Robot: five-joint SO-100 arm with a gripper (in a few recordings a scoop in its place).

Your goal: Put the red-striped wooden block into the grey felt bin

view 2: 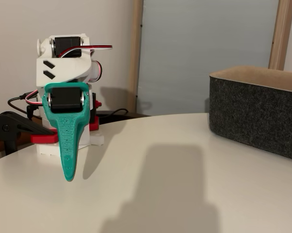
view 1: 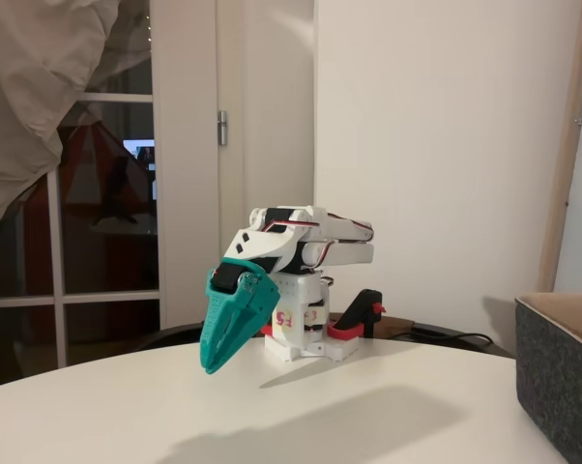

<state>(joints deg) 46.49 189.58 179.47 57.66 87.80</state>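
Your arm (view 1: 305, 242) sits folded low over its white base (view 1: 301, 333), with the teal gripper (view 1: 214, 362) hanging nose-down in front of it; in both fixed views the tip hovers just above the white table (view 1: 272, 416) without touching it. You see the two teal fingers (view 2: 68, 155) pressed together into a single tapering point, with nothing between them.

The grey felt bin (view 2: 262, 114) stands on the table well apart from the gripper: at the right edge in both fixed views (view 1: 562, 377), upright, its tan rim above the dark speckled wall. You cannot see down into the bin from either camera, so its contents cannot be told.

A red-and-black clamp (view 1: 361, 319) with a lever grips the table edge just beside the base. A black cable (view 1: 455, 338) trails along the table's far edge behind it.
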